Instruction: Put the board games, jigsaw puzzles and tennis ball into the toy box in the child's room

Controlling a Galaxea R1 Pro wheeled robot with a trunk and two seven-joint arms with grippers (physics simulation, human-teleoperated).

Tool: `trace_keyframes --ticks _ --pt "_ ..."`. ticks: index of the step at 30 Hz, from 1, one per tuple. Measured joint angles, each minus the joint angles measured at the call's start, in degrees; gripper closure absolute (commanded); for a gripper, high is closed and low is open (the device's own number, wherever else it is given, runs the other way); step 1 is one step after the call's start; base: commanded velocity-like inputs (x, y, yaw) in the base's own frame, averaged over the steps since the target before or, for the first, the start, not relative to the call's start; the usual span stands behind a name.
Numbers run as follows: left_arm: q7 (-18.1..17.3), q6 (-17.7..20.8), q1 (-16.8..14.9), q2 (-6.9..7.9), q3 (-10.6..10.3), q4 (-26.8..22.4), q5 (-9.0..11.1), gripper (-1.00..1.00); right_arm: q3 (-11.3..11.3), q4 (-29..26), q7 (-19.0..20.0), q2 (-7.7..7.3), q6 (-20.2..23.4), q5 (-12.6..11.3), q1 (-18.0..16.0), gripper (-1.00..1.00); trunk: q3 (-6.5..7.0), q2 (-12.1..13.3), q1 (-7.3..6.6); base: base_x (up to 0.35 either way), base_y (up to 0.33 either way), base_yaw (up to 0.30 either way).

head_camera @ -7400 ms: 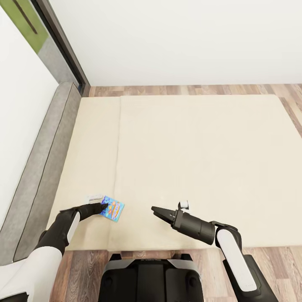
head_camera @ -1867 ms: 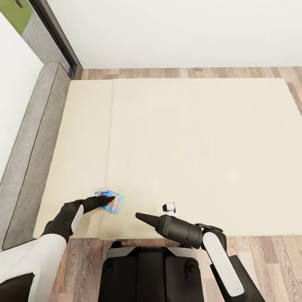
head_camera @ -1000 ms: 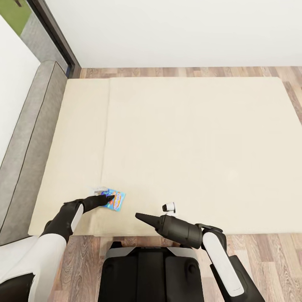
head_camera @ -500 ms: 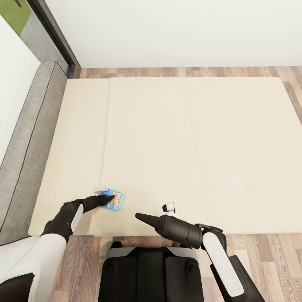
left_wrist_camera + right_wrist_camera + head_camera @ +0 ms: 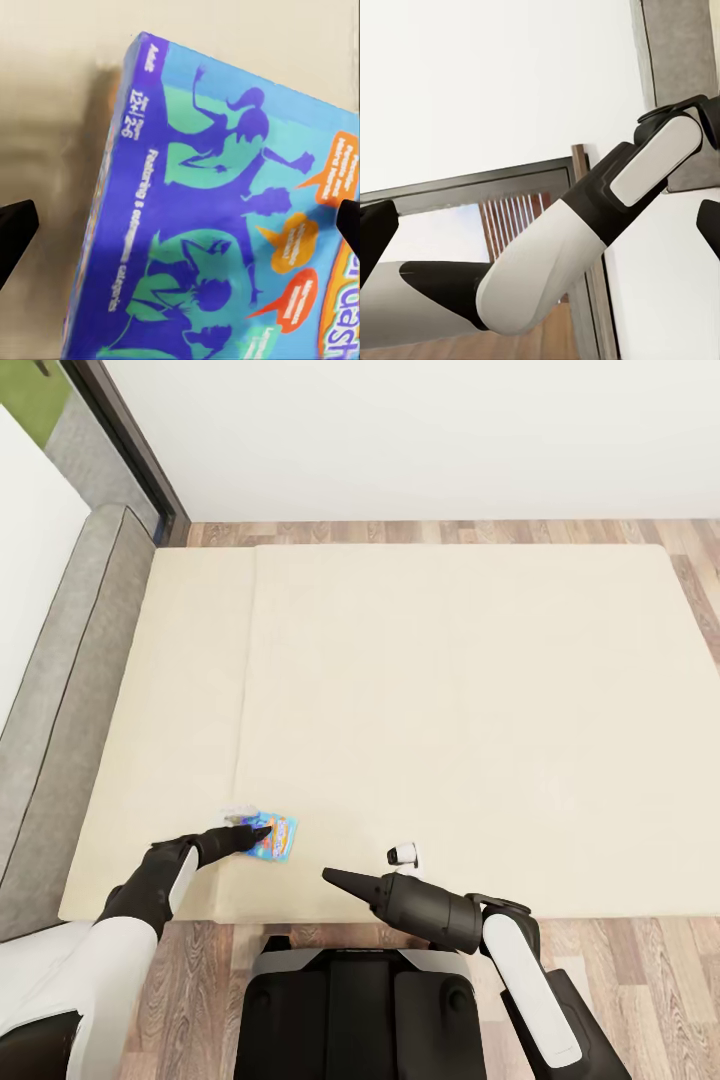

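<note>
One board game [image 5: 272,837] lay flat on the bed [image 5: 450,690], close to the near edge and toward the near-left corner, beside the seam that runs up the mattress. A pale flat item, too small to identify, peeked out from under its far-left side. The left gripper [image 5: 255,833] reached over the box's left edge. From the left wrist camera the box [image 5: 225,225] sat off to the right, its left edge between the two fingertips [image 5: 15,232], which stood wide apart at either margin of that picture, not yet touching it.

The right gripper [image 5: 335,876] hovered over the near edge of the bed, well apart from the box; whether its fingers were apart or together could not be told from the head camera, though in its own wrist picture dark tips [image 5: 375,232] sat far apart at both margins, suggesting they were spread. It held nothing, and that camera looked across at the left arm [image 5: 577,225].

The step in hand appeared to be grasping the box. To do it well, the left fingers would need to straddle one thin edge, since the box lay flat and the soft mattress could give under pressure. Pressing one finger slightly into the bedding beneath the edge, then closing firmly, seemed the safest way to keep the box from sliding away.
</note>
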Motion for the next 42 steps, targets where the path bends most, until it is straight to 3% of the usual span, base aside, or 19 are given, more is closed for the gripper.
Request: trace_keyframes --ticks 13,17,42 --pt "-0.31 0.11 -0.01 -0.22 -0.05 0.26 0.86 -1.00 0.00 0.00 0.00 0.00 -0.08 0.00 0.00 -1.00 0.00 0.00 0.01 0.000 -0.061 0.000" --pt "0.02 0.20 0.01 -0.06 -0.01 0.28 -0.03 -1.00 0.01 0.01 0.01 0.00 -0.06 0.00 0.00 -1.00 0.00 -0.01 -0.01 0.000 -0.180 0.000" --pt "-0.26 0.03 0.00 -0.22 -0.02 0.57 0.73 -1.00 0.01 0.01 -0.01 0.00 -0.10 -0.01 0.00 -1.00 0.00 0.00 0.00 0.000 -0.091 0.000"
